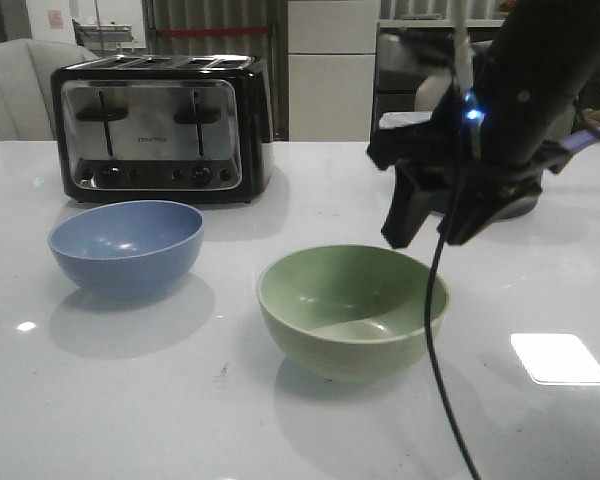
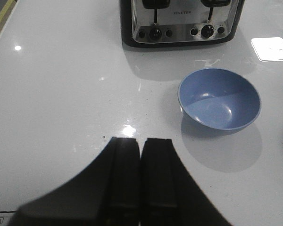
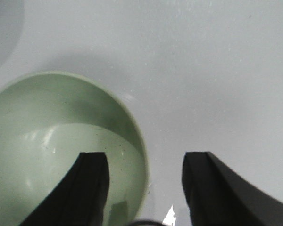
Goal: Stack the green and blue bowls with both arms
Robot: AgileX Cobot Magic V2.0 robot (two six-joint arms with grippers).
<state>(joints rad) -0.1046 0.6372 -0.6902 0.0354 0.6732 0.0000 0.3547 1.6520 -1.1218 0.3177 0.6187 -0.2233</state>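
Observation:
The pale green bowl [image 1: 352, 310] stands upright on the white table, right of centre. A dusty blue bowl [image 1: 125, 245] stands apart to its left, in front of the toaster. My right gripper [image 1: 425, 236] hangs open just above the green bowl's far right rim. In the right wrist view one of its fingers [image 3: 92, 174] is over the green bowl's [image 3: 56, 141] inside and the other is outside the rim, with the right gripper [image 3: 144, 160] holding nothing. My left gripper [image 2: 141, 143] is shut and empty over bare table, short of the blue bowl [image 2: 219, 99]. It does not show in the front view.
A black and chrome toaster [image 1: 165, 125] stands at the back left, also seen as the toaster [image 2: 179, 21] beyond the blue bowl. Behind the right arm a dark item with a purple handle [image 1: 586, 140] is mostly hidden. A black cable [image 1: 442, 340] hangs across the green bowl.

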